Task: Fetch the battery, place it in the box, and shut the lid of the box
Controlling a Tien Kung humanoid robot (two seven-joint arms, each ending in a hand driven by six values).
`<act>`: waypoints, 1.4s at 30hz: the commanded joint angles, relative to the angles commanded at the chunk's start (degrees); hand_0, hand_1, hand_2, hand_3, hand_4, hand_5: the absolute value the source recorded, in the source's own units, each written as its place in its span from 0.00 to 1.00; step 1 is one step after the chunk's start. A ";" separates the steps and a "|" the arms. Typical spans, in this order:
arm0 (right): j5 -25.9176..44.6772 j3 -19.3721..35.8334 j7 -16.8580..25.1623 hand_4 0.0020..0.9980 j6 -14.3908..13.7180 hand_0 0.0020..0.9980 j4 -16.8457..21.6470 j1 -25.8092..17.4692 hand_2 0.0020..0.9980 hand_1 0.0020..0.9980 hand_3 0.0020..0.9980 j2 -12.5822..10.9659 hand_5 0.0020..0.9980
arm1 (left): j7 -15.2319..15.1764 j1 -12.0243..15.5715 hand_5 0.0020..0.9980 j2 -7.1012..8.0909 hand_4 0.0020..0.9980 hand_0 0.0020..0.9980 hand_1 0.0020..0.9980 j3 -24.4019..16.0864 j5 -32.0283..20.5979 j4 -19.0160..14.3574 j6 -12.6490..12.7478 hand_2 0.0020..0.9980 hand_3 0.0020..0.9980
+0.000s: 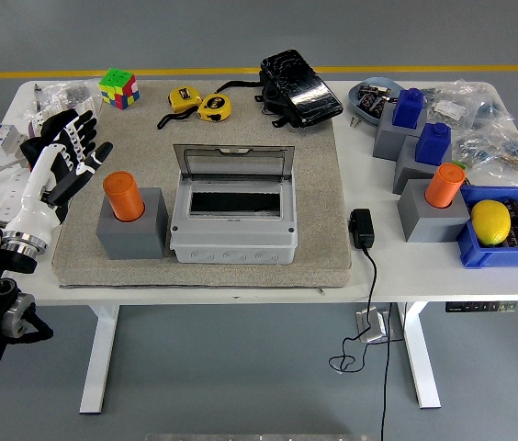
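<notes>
left hand [64, 154] hovers nearest, fingers spread, holding nothing, beside the orange battery [123, 196] standing upright in its grey holder [132, 228]; the grey box [231, 216] waits alongside, lid [233, 164] raised to receive it.

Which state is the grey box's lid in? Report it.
Open. The lid of the box stands tilted back behind the dark opening.
</notes>
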 joint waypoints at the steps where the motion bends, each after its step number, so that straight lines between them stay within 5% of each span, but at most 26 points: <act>1: -0.01 0.02 0.00 1.00 0.00 0.86 0.00 0.00 0.80 0.84 0.82 0.00 1.00 | 0.01 -0.06 0.62 -0.04 1.00 0.99 1.00 0.04 0.07 0.12 0.01 1.00 0.98; 12: -0.02 -0.11 -0.02 1.00 0.02 0.86 0.00 0.00 0.80 0.84 0.82 -0.04 1.00 | 0.40 -1.18 0.62 -0.63 1.00 1.00 1.00 0.78 1.23 3.22 -0.04 1.00 1.00; 26: -0.11 -0.42 -0.05 1.00 0.01 0.85 0.00 -0.44 0.80 0.84 0.82 -0.13 1.00 | 0.61 1.13 0.65 -2.54 1.00 0.98 1.00 1.82 3.37 1.41 1.38 1.00 1.00; 27: -0.18 -0.43 -0.06 1.00 0.03 0.85 0.00 -0.48 0.80 0.84 0.82 -0.12 1.00 | 0.42 1.28 0.65 -2.67 1.00 0.90 0.97 1.98 3.21 1.42 1.73 0.97 0.97; 32: -0.30 -0.41 -0.09 1.00 0.02 0.85 0.00 -0.55 0.80 0.84 0.82 -0.18 1.00 | -0.85 1.32 0.65 -3.11 1.00 0.90 0.97 2.04 1.94 1.76 3.26 0.97 0.97; 33: -0.33 -0.36 -0.10 1.00 0.01 0.85 0.00 -0.54 0.80 0.84 0.82 -0.22 1.00 | -1.02 1.30 0.65 -3.13 1.00 0.82 0.93 2.00 1.74 1.74 3.52 0.94 0.95; 42: -0.33 -0.35 -0.16 1.00 0.04 0.85 0.00 -0.50 0.80 0.84 0.82 -0.20 1.00 | -1.01 1.10 0.64 -3.38 1.00 0.81 0.91 2.81 2.25 1.73 3.97 0.93 0.94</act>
